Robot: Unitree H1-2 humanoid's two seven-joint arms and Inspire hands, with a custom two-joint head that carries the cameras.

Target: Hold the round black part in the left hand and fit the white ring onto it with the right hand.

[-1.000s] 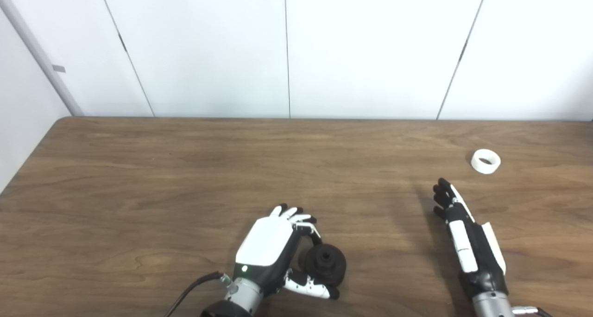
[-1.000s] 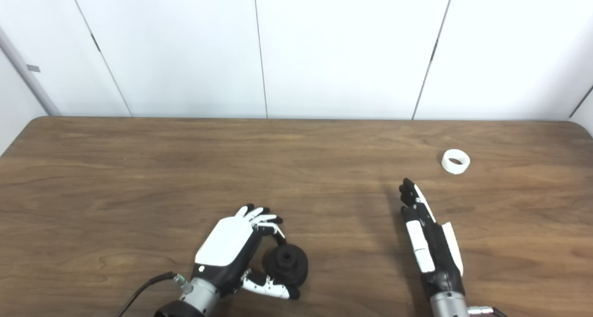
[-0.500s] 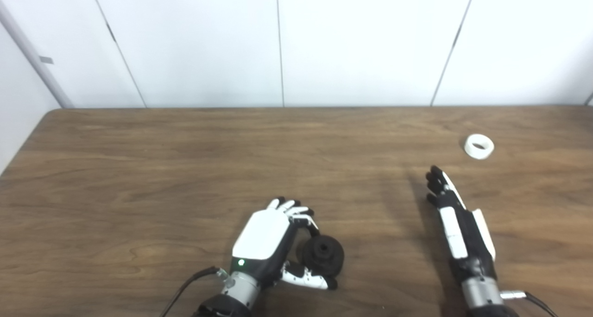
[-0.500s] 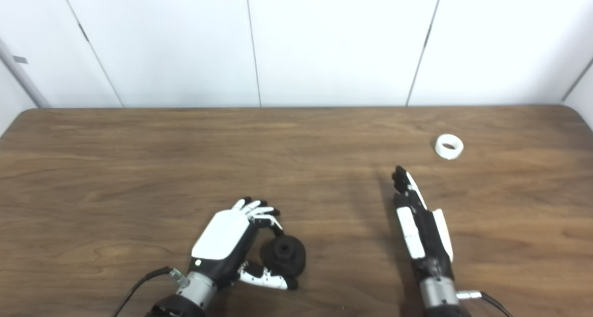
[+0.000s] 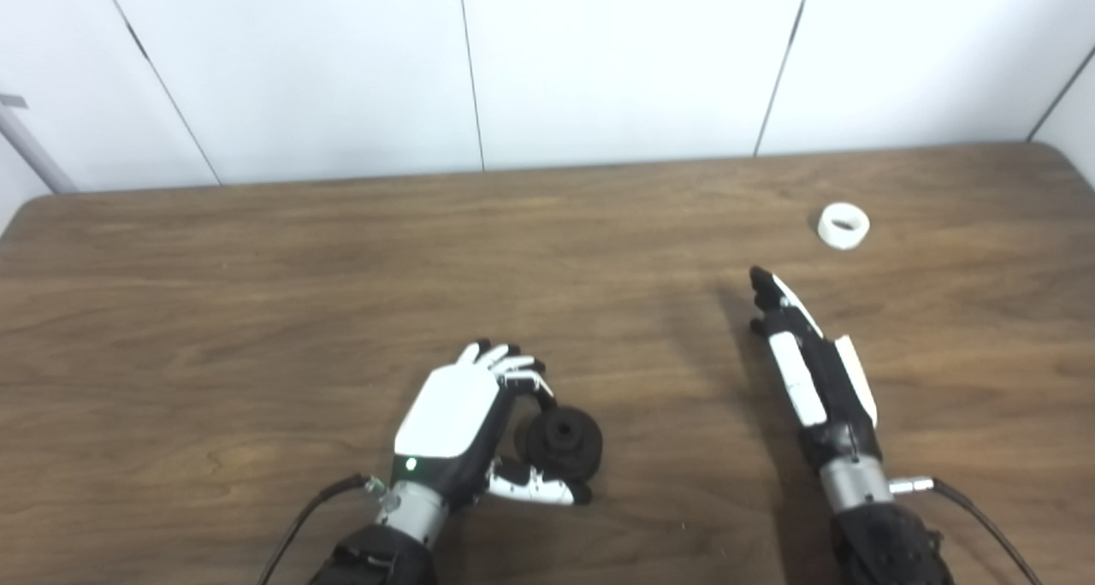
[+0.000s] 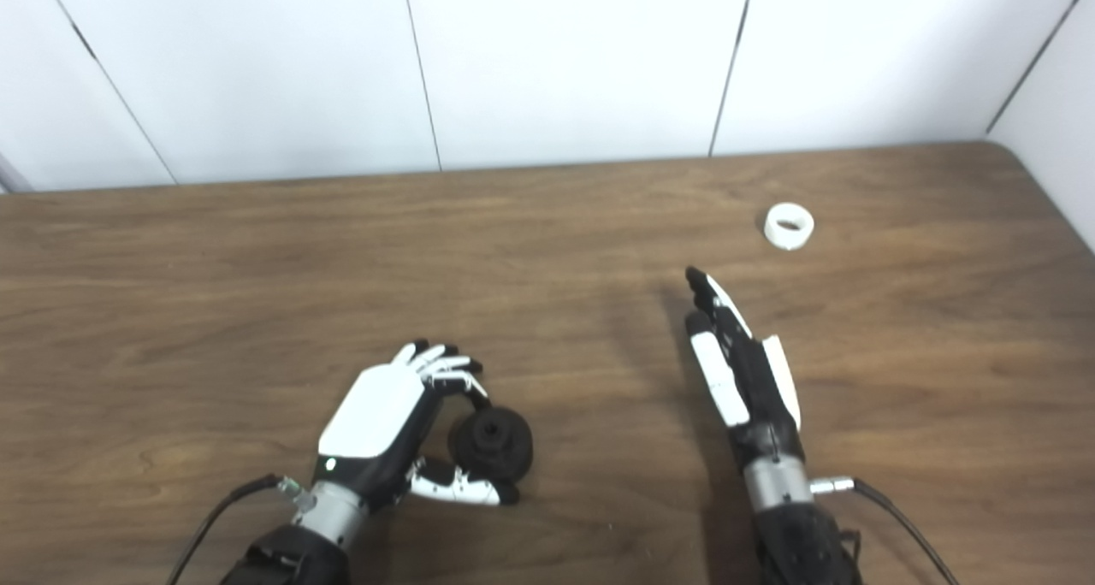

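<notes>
The left hand's fingers (image 5: 513, 364) curl over the far side of the round black part (image 5: 564, 439), and the thumb lies along its near side, so the part sits in between them. I cannot tell if the fingers press on the part or only sit close around it. The part rests on the brown wooden table (image 5: 257, 294), near the front edge and a bit left of the middle. It looks like a thick black wheel with a raised hub and a small hole in the top. The left hand (image 5: 462, 422) has a white back with a small green light close to the wrist, and a black cable runs off from the wrist toward the near edge. The right hand's fingers (image 5: 767, 287) are straight and held close together, pointing to the far side of the table. They hold nothing. The right hand (image 5: 808, 363) is turned on its edge, and it throws a dark shadow on the wood to its left. The white ring (image 5: 843, 226) lies flat on the table at the far right, past the right fingertips and apart from them. Nothing touches the ring. White wall panels (image 5: 616, 55) stand behind the table.
</notes>
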